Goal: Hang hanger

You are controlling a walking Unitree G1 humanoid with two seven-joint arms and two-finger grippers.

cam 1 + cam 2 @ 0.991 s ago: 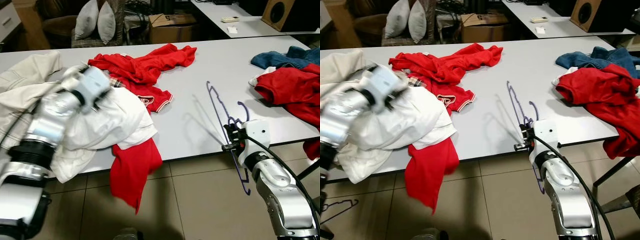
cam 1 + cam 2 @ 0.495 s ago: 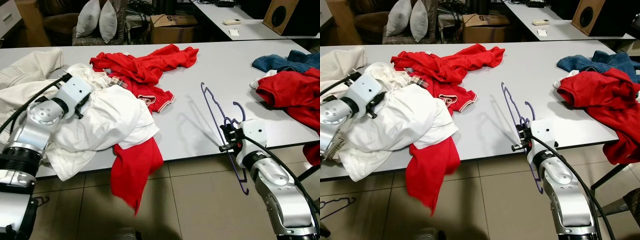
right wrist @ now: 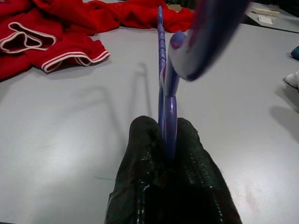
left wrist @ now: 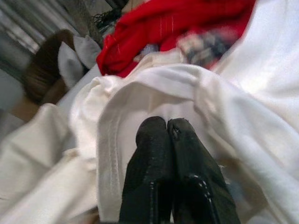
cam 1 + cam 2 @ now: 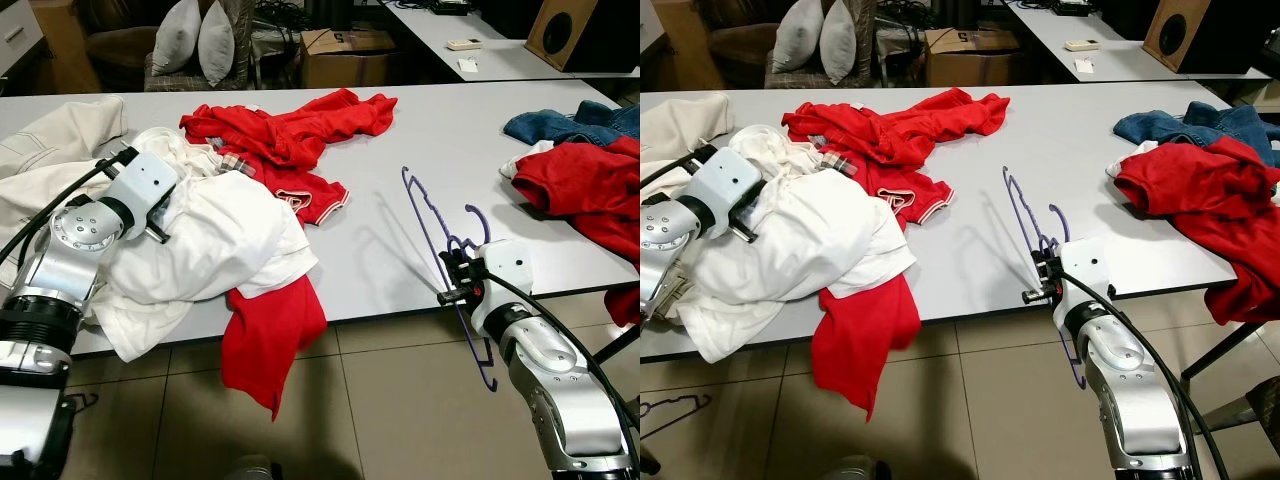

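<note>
Two grippers are at work over the grey table [image 5: 380, 270]. Nearest us, at the table's front edge, our right gripper [image 3: 163, 135] has its black fingers [image 3: 140, 158] pinched tight on the purple hanger [image 5: 432, 215], gripping it near the neck. We hold the hanger upright, on edge: one arm slants up and away over the tabletop, the other drops below the table's edge toward the tiled floor [image 5: 400, 400], and the hook curls up just beside the wrist.

Over on our left, the left gripper [image 4: 167, 128] is pressed into the white garment [image 5: 220, 240] heaped at that side of the table; its two fingers sit closed against each other, and we cannot tell whether any cloth is caught between them. A red shirt [image 5: 270, 330] hangs off the front edge under that heap. Farther back, another red garment [image 5: 290, 130] sprawls across the middle, and at the far right lie red clothes [image 5: 585, 185] with blue jeans [image 5: 565, 120] behind them.
</note>
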